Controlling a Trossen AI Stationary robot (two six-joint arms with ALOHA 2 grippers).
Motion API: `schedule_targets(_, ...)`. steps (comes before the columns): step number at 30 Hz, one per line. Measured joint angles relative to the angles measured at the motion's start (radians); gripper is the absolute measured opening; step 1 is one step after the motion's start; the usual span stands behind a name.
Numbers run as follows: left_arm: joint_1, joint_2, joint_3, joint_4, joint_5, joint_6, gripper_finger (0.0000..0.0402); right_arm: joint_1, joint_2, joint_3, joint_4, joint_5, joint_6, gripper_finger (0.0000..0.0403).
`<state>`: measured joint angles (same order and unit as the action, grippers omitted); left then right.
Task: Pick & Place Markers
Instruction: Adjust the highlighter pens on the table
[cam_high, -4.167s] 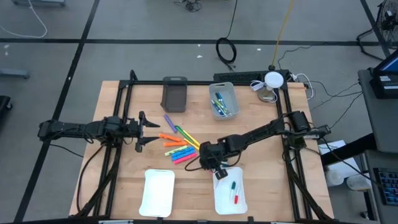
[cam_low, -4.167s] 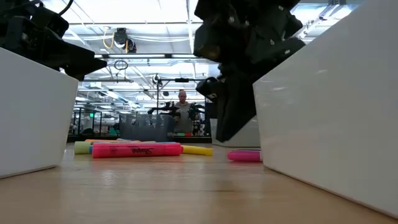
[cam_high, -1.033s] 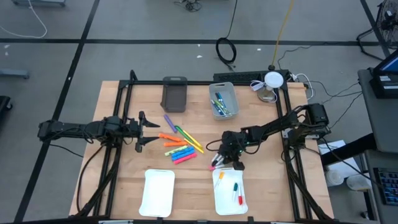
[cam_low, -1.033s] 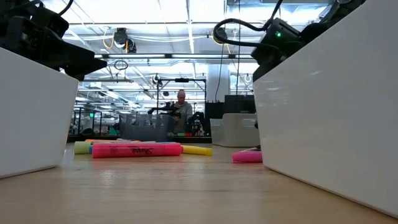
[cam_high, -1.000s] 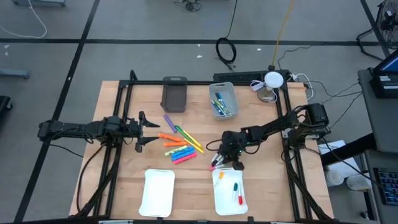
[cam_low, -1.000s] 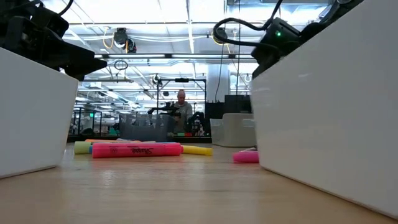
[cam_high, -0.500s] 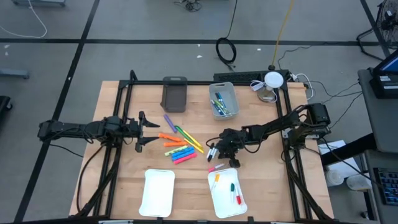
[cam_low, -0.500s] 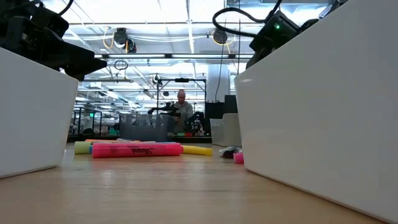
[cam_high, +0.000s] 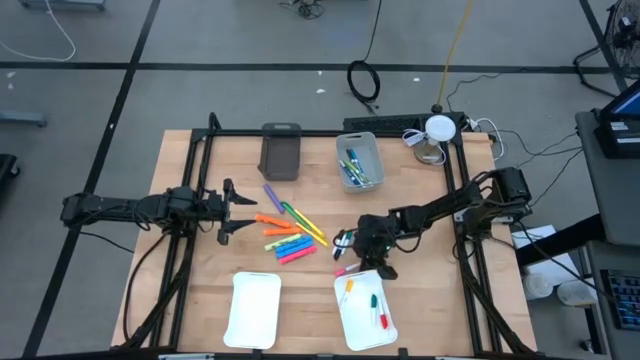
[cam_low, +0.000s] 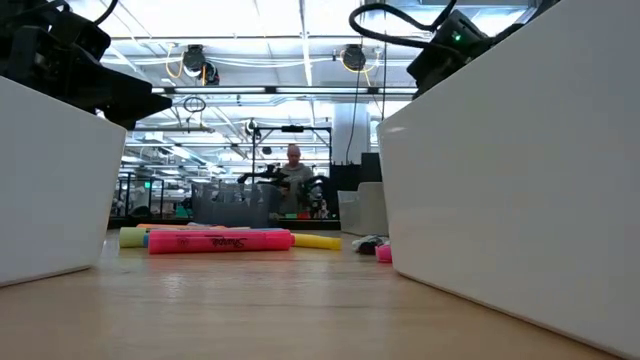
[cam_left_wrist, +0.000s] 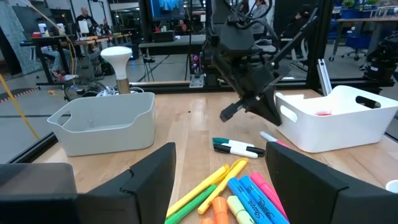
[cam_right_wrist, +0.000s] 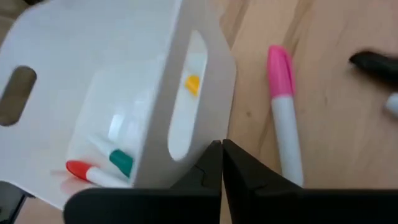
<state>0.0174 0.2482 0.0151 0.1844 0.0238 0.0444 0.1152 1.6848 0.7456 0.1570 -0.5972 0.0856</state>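
Note:
Several chunky markers (cam_high: 285, 232) in orange, yellow, green, blue, pink and purple lie loose mid-table. A thin pink-capped marker (cam_right_wrist: 283, 112) lies flat by the far end of the right white tray (cam_high: 362, 325). A black-capped one (cam_left_wrist: 236, 147) lies just beyond it. The tray holds red-, green- and orange-capped markers (cam_right_wrist: 102, 167). My right gripper (cam_right_wrist: 222, 155) is shut, slanting down at the tray's far end wall. My left gripper (cam_high: 232, 212) waits open at the table's left, level, with nothing between its fingers. My right gripper's shut fingertips (cam_right_wrist: 214, 152) stand against the outer face of the white tray's far end wall (cam_right_wrist: 205, 87), just beside its hand slot. They come slanting down from the far side. I cannot tell whether they touch the wall.
A second white tray (cam_high: 253, 308) stands near the front, left of the first. A light grey bin (cam_high: 358, 160) with markers and a dark grey bin (cam_high: 281, 150) stand at the far edge. A small lamp (cam_high: 440, 130) sits at the far right corner.
The right white tray has slid a little toward the table's left, its far end going farthest, and then stayed put. My right gripper, still shut, swung toward the right along the tray's far end and turned at the wrist. The pink-capped marker now lies off the tray's far left corner.

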Motion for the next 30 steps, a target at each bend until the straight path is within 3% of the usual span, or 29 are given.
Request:
schedule_targets(10, 0.000, 0.000, 0.000, 0.000, 0.000, 0.000, 0.0251, 0.004, 0.002, 0.000, -0.034, 0.047, 0.000, 0.0000)
schedule_targets(22, 0.000, 0.000, 0.000, 0.000, 0.000, 0.000, 0.0251, 0.009, 0.112, 0.003, 0.044, 0.031, 0.009, 0.0000)
schedule_targets(30, 0.000, 0.000, 0.000, 0.000, 0.000, 0.000, 0.0251, -0.004, 0.106, 0.000, 0.148, 0.168, -0.002, 0.0000)
